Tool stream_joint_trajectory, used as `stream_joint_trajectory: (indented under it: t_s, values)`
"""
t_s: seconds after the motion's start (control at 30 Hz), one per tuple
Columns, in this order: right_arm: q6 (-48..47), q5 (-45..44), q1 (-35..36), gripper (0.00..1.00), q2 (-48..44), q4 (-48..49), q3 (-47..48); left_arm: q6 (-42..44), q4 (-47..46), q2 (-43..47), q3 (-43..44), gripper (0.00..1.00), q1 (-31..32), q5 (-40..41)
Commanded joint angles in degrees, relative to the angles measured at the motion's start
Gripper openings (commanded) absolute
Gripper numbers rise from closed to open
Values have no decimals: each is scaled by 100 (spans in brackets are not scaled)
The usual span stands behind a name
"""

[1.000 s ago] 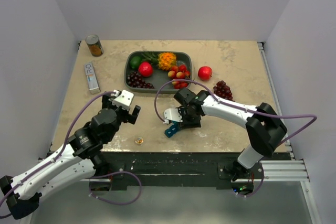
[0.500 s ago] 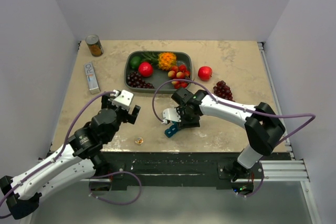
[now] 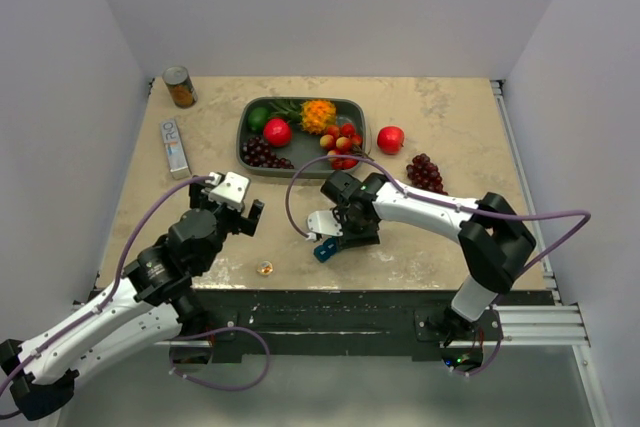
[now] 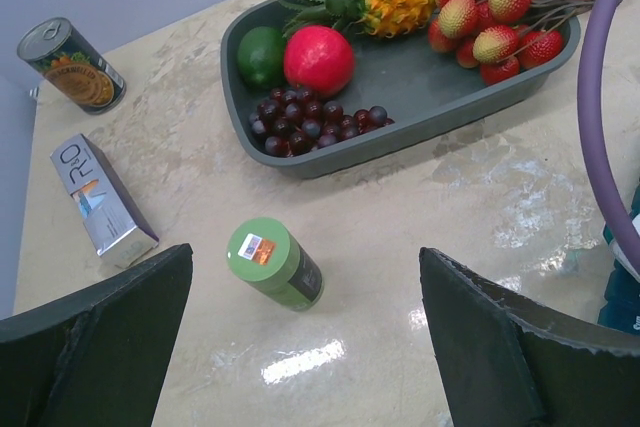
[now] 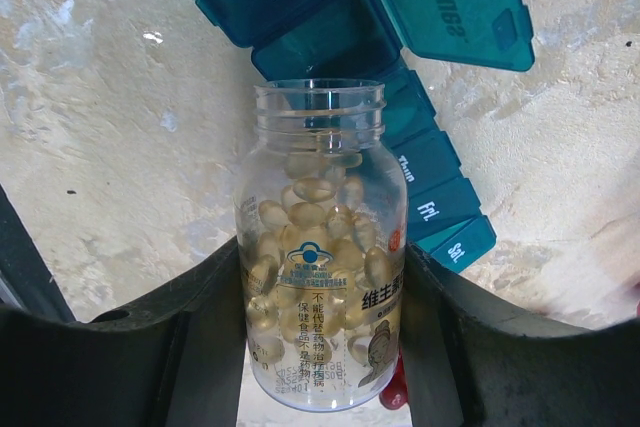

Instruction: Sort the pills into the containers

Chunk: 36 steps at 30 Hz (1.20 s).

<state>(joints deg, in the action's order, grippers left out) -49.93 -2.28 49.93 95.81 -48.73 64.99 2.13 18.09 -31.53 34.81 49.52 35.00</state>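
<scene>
My right gripper (image 5: 318, 287) is shut on a clear, uncapped bottle (image 5: 320, 347) full of pale yellow pills (image 5: 312, 215). The bottle's mouth points at the containers (image 5: 300, 7), a teal day-marked strip lying on the table, just over the compartment whose lid (image 5: 455, 9) stands open. From above, the right gripper (image 3: 340, 228) hangs over the strip (image 3: 325, 250) near the front edge. A small amber thing (image 3: 265, 268) lies loose on the table to its left. My left gripper (image 4: 300, 347) is open and empty above the table, near a green bottle (image 4: 275, 264).
A dark grey tray (image 3: 244, 142) of fruit sits at the back centre, with a red apple (image 3: 390, 138) and dark grapes (image 3: 425, 172) to its right. A tin can (image 3: 180, 87) and a small box (image 3: 175, 147) stand at the back left.
The right arm has edged a little to the left, still holding the bottle over the strip. The left gripper has drifted slightly left, still open.
</scene>
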Motion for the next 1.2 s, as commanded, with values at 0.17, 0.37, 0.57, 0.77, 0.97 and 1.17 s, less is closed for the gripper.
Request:
stream_joint_trajectory:
  t_s: [0.17, 0.37, 0.57, 0.77, 0.97, 1.17]
  values:
    - [98, -264, 131, 0, 148, -207, 356, -55, -121, 24, 9, 99, -21, 112]
    - [106, -317, 157, 0, 219, -277, 409, -46, -130, 24, 9, 100, -30, 94]
    - [115, -343, 175, 0, 254, -356, 470, -46, -139, 15, 9, 99, -47, 77]
    - [133, -369, 192, 0, 289, -427, 532, -37, -148, 6, 0, 99, -65, 50]
    - [168, -378, 219, 0, 377, -506, 611, -37, -148, 15, 8, 99, -56, 33]
    - [186, -334, 219, 0, 395, -471, 602, -37, -147, 24, 0, 99, -74, 33]
